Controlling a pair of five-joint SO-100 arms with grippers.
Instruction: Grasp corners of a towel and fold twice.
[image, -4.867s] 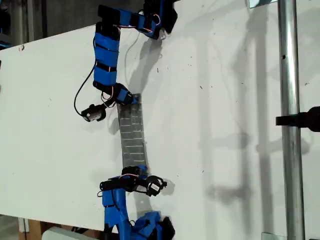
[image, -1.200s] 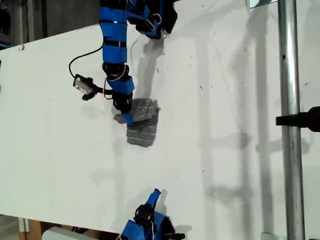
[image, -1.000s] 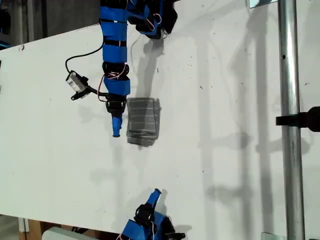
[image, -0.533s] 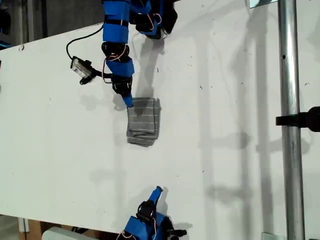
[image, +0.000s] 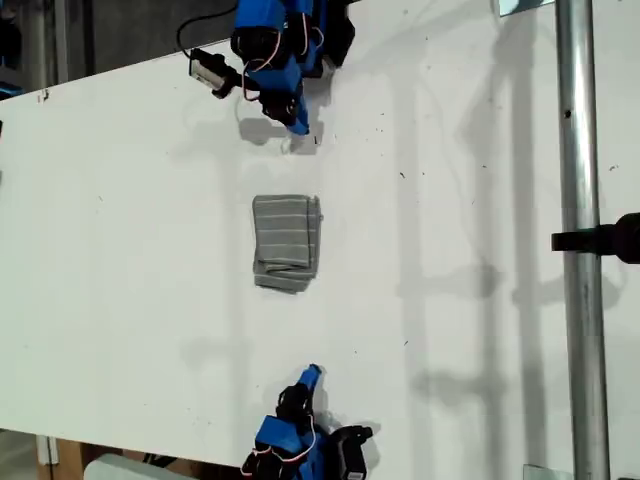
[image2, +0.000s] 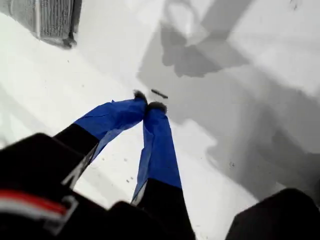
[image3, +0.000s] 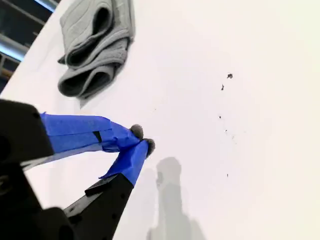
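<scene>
Dark grey striped soft cloth towel (image: 286, 242): folded, mid white table (image: 120, 260), no longer touched. First gripper (image2: 149, 106), second gripper (image3: 142, 138): blue-taped tips together, empty, both well apart from towel.

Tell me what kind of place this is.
Probably a robotics lab or workshop bench: a bare white table with scuff marks, two blue arms at its far and near edges, a metal pole beside it, and only a folded towel as work material.
</scene>
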